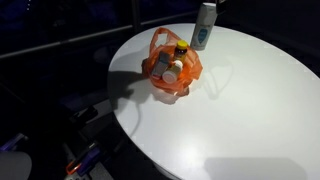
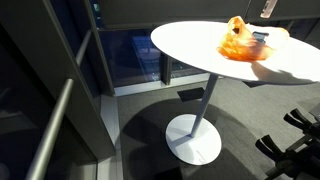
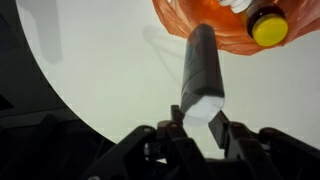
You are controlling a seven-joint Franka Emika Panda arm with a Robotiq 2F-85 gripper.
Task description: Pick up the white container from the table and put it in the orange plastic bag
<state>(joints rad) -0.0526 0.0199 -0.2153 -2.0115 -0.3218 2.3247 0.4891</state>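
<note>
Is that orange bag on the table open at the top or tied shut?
Open. In an exterior view the orange bag gapes upward, with a yellow-capped bottle and white items showing inside through its mouth.

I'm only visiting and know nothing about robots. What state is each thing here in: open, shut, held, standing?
orange bag: open at the top, resting on the table, with items inside.
yellow-capped bottle: cap on, upright inside the bag.
white container: upright, outside the bag, gripped at its near end in the wrist view; cannot tell whether it is lifted.
gripper: shut on the white container.
</note>
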